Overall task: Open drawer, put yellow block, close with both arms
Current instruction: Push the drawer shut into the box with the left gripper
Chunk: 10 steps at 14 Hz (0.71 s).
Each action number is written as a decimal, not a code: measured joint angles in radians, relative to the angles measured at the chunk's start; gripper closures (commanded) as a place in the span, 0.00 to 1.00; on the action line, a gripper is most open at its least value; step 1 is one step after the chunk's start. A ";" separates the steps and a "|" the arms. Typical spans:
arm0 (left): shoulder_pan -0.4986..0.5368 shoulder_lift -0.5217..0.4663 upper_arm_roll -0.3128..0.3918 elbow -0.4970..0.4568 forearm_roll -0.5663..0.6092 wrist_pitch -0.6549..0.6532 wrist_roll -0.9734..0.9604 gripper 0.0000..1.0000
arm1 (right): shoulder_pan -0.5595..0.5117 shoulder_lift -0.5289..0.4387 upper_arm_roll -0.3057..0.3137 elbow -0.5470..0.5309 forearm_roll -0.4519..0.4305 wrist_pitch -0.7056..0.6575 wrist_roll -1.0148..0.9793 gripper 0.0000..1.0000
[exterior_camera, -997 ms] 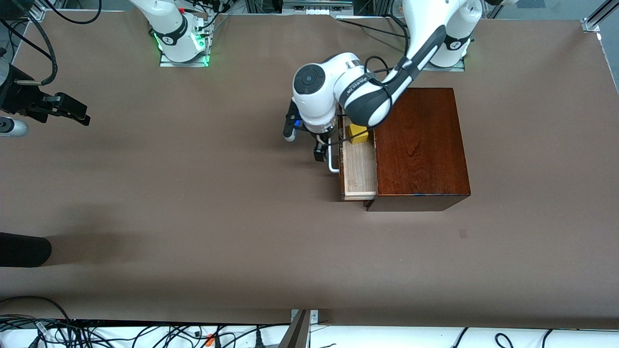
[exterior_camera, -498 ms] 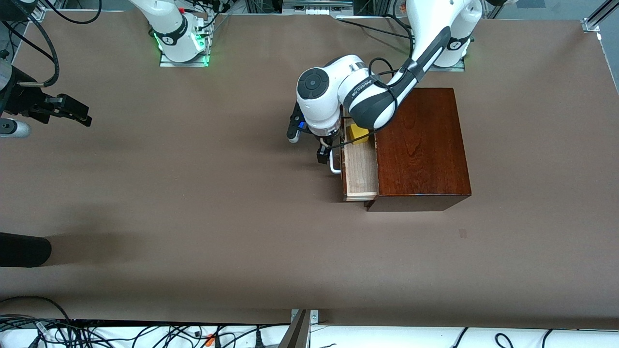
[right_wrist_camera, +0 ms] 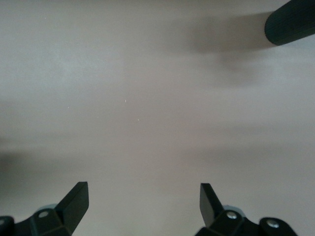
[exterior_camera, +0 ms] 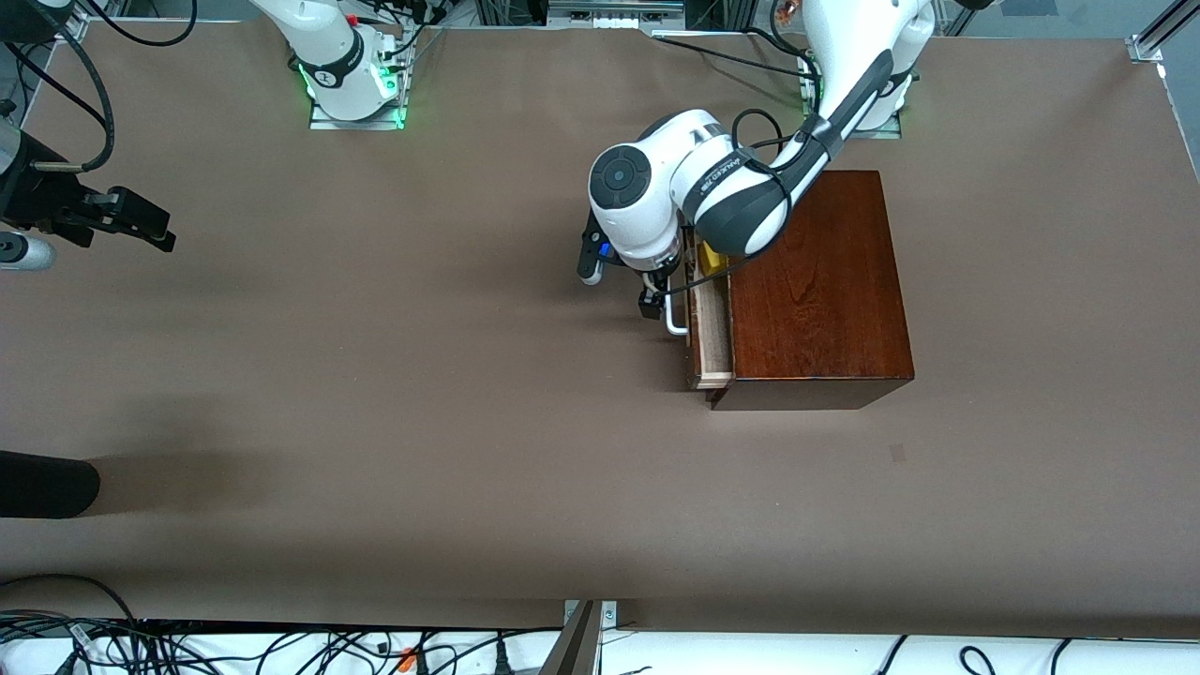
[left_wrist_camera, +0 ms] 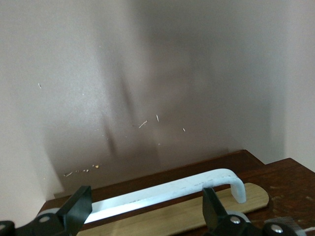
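The reddish-brown wooden box (exterior_camera: pixel 816 281) stands toward the left arm's end of the table. Its drawer (exterior_camera: pixel 712 328) sticks out a little, showing a narrow strip of pale tray. The white handle (exterior_camera: pixel 675 319) also shows in the left wrist view (left_wrist_camera: pixel 167 192). The yellow block (exterior_camera: pixel 712 258) lies in the drawer, mostly hidden by the left arm. My left gripper (exterior_camera: pixel 654 302) (left_wrist_camera: pixel 145 201) is open, low against the drawer front, with its fingers (left_wrist_camera: pixel 78 209) wide apart along the handle. My right gripper (exterior_camera: pixel 155 230) (right_wrist_camera: pixel 142 194) is open and empty over bare table at the right arm's end, waiting.
A dark rounded object (exterior_camera: pixel 47 483) lies at the table's edge at the right arm's end, nearer the front camera; it also shows in the right wrist view (right_wrist_camera: pixel 290 22). Cables run along the table's near edge.
The drawer has slid into the box, from well out to a narrow strip. My left gripper has moved with the handle toward the box. Less of the yellow block shows.
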 measured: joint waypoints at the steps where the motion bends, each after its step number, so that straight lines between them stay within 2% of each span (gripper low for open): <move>1: 0.003 -0.002 0.000 0.000 0.000 -0.007 0.000 0.00 | 0.000 0.000 0.000 0.000 0.000 0.001 -0.007 0.00; 10: 0.077 -0.024 0.026 0.000 0.016 -0.039 -0.001 0.00 | 0.000 0.000 0.000 0.000 0.000 0.000 -0.010 0.00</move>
